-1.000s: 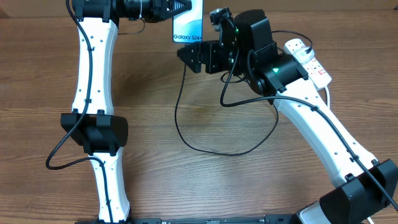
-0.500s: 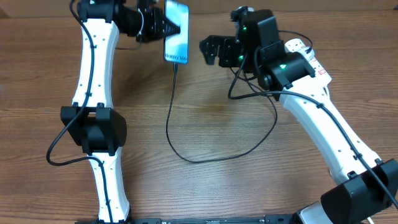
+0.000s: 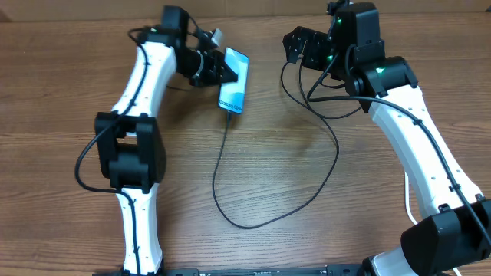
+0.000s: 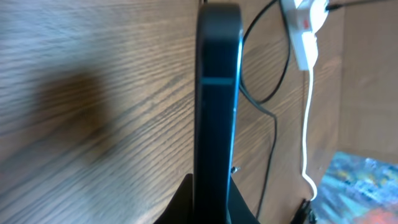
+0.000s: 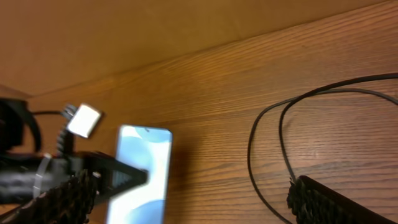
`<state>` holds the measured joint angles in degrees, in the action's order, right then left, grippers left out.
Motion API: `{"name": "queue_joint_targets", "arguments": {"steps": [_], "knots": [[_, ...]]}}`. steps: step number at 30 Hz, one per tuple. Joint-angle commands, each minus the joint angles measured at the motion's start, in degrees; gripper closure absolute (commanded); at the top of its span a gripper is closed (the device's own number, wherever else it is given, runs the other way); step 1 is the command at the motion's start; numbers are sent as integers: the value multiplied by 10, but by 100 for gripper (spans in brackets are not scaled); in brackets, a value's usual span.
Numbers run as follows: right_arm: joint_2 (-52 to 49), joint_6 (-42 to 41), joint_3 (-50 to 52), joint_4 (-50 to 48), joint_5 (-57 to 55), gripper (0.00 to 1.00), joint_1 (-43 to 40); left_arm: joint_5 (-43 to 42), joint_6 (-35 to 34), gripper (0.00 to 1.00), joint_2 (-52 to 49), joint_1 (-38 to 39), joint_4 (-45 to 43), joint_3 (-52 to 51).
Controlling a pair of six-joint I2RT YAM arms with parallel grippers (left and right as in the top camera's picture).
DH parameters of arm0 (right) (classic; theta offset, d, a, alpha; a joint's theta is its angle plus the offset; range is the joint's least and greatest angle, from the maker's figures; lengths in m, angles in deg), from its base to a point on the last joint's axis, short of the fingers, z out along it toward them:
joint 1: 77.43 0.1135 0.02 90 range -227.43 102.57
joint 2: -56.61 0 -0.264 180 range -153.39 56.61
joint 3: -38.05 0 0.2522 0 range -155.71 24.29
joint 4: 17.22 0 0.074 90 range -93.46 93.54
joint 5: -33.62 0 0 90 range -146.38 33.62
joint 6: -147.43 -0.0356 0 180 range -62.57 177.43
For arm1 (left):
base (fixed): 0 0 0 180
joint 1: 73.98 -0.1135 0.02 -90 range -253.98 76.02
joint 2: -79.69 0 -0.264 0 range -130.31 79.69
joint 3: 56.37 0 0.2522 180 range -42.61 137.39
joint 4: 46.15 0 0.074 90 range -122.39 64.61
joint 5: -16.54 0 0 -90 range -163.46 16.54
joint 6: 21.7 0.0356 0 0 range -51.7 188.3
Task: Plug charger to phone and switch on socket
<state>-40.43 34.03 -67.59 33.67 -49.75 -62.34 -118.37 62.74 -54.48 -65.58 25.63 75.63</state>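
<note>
— What is seen underneath?
— A brown wooden table with marked grain is shown. A soft shadow is cast on it.
— And behind it?
— A plain tan panel is seen rising at the far edge. Beyond the table's side a blurred blue patterned patch is seen; what it is cannot be told.
</note>
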Motion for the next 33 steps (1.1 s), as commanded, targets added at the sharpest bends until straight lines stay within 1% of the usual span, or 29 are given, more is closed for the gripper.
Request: {"name": "queue_joint_targets", "arguments": {"steps": [1, 3, 10, 18, 24, 27, 33], "knots": [[-2, -8, -12, 0, -6, 0, 0, 33, -26, 96, 3, 18, -38, -38], [-2, -8, -12, 3, -6, 0, 0, 52, -38, 96, 3, 24, -65, -59], [-2, -6, -11, 19, -6, 0, 0, 48, -43, 96, 3, 28, -145, -113], [-2, -6, -11, 24, -6, 0, 0, 50, -66, 96, 3, 28, -172, -121], [-2, -6, -11, 27, -6, 0, 0, 62, -71, 96, 1, 29, -174, -121], [-2, -6, -11, 29, -6, 0, 0, 76, -89, 95, -5, 29, -174, -121], [-2, -6, -11, 29, -6, 0, 0, 76, -98, 96, -22, 29, -174, -121]]}}
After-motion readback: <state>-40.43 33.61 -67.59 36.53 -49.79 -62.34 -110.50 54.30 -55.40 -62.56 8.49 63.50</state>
